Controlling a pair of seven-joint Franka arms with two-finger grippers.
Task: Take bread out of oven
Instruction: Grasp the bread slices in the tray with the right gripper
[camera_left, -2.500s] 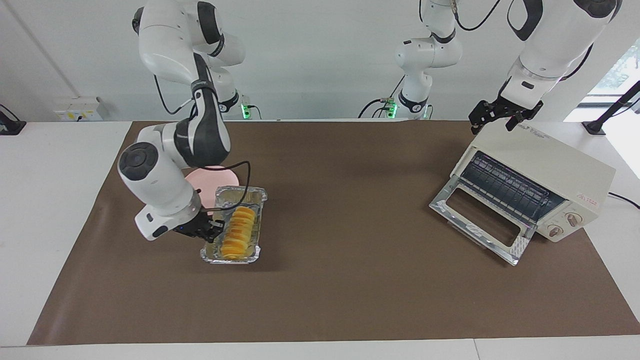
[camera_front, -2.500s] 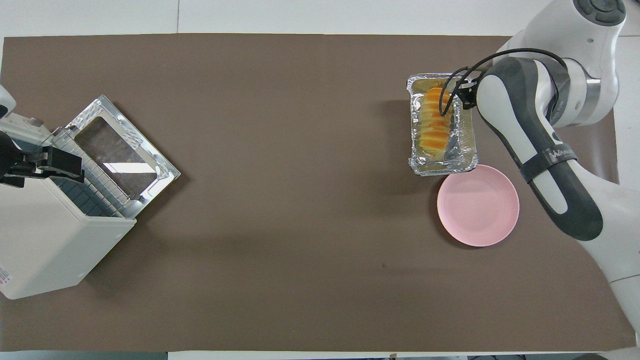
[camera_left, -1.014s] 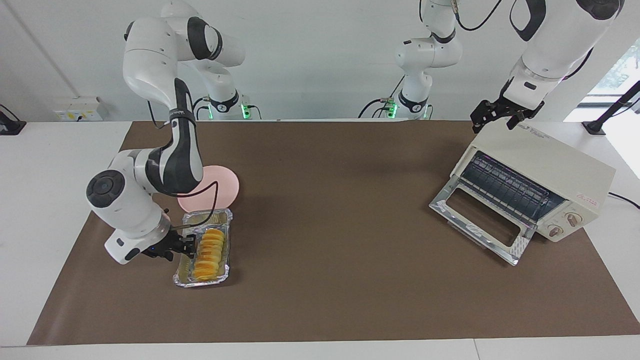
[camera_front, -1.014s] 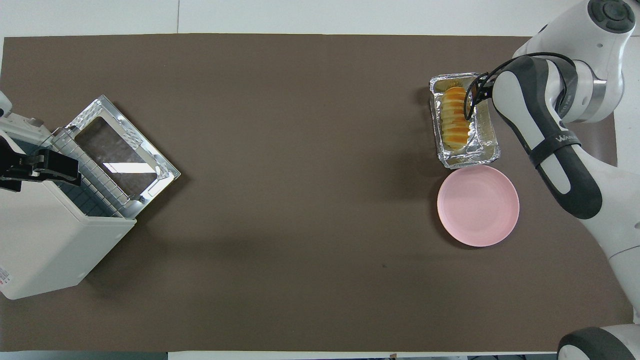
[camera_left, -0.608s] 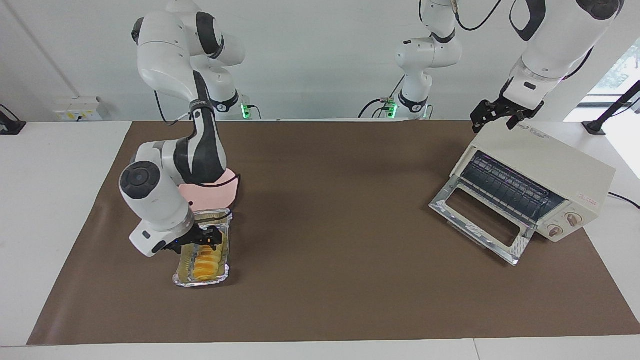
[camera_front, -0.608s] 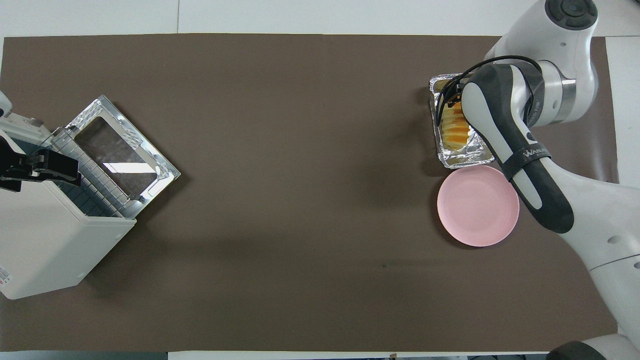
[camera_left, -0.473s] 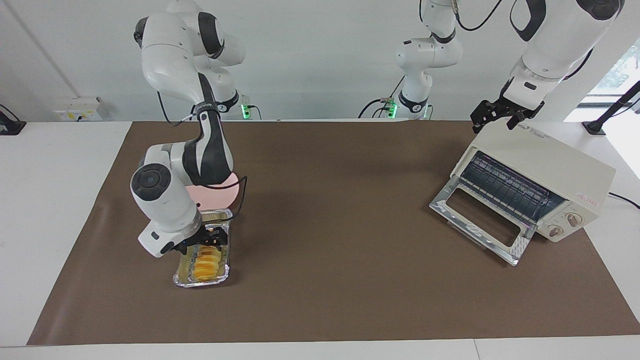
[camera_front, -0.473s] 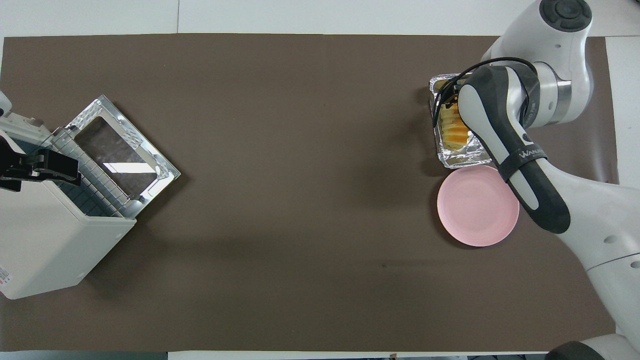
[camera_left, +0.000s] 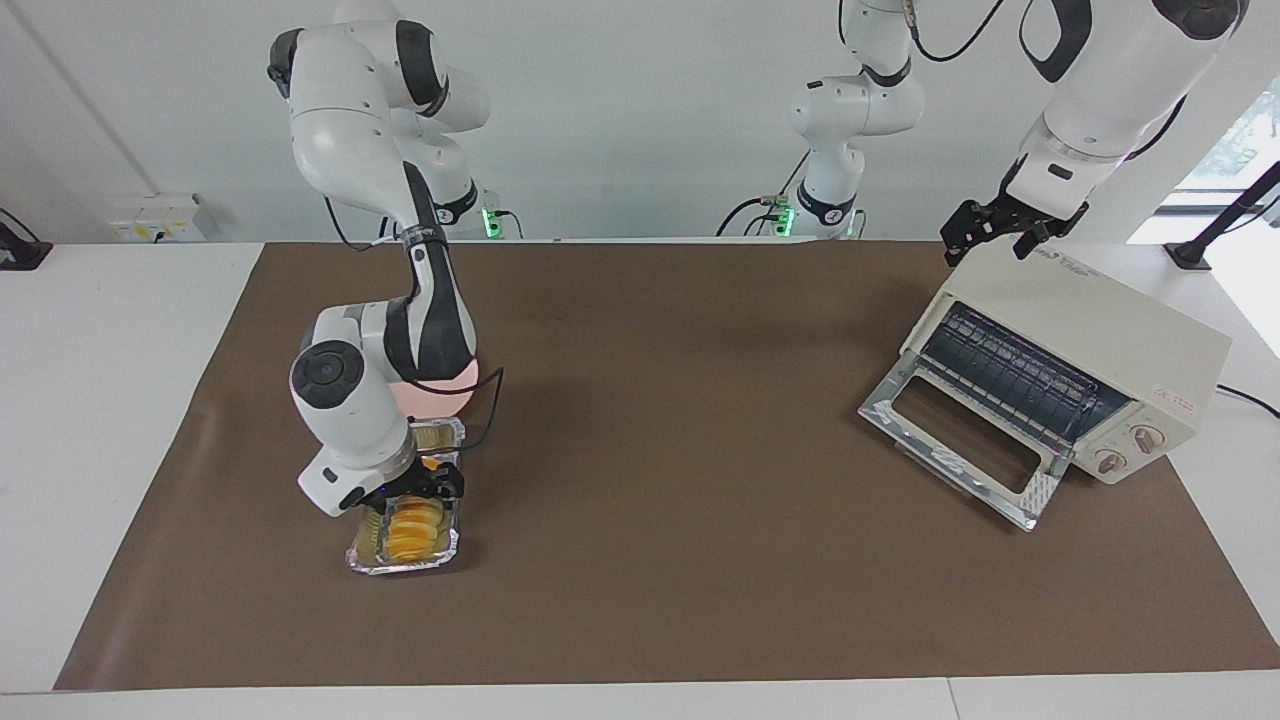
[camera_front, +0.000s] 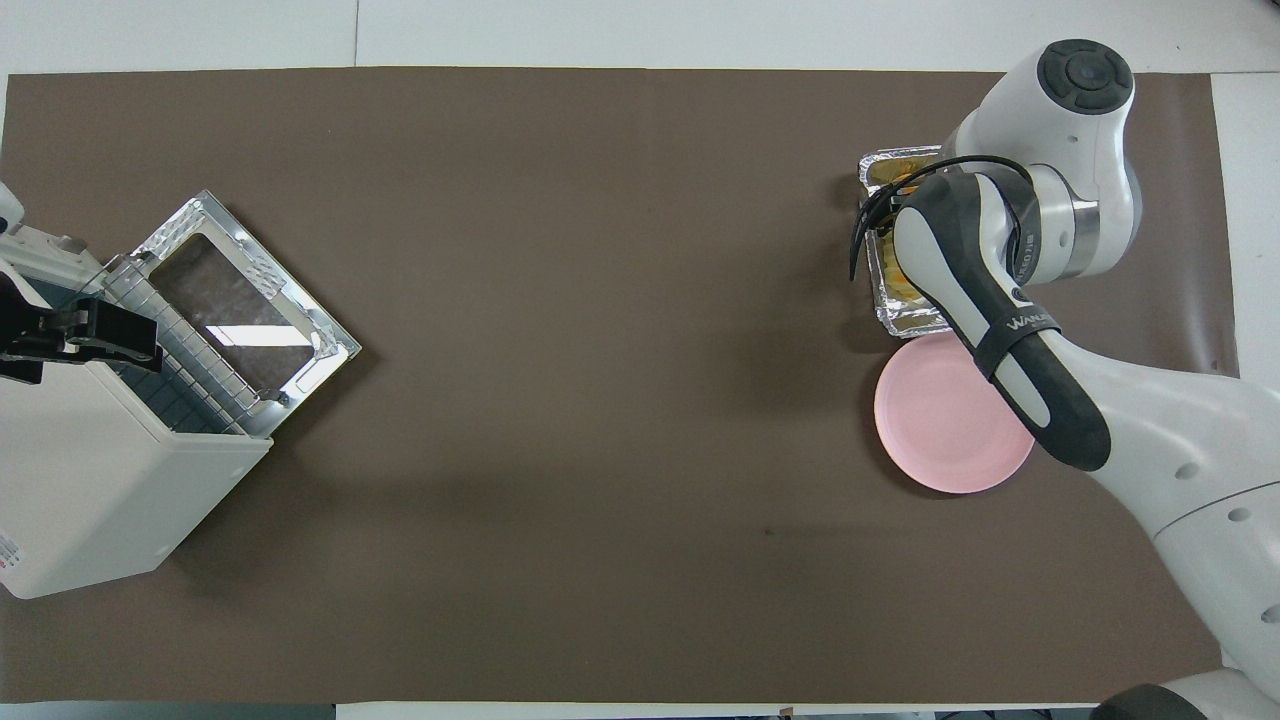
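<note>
Bread (camera_left: 405, 532) lies in foil tray (camera_left: 372, 563) — right hand (camera_left: 436, 484) spread over it.

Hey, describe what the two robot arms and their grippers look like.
Both arms have glossy white rounded shells with dark grey joint sections. The right arm carries a loose black cable and small lettering on a dark forearm band. The right gripper and the left gripper are black, with two thin jaws each.

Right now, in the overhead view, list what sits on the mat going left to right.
oven → its open door → foil tray holding the bread → pink plate
</note>
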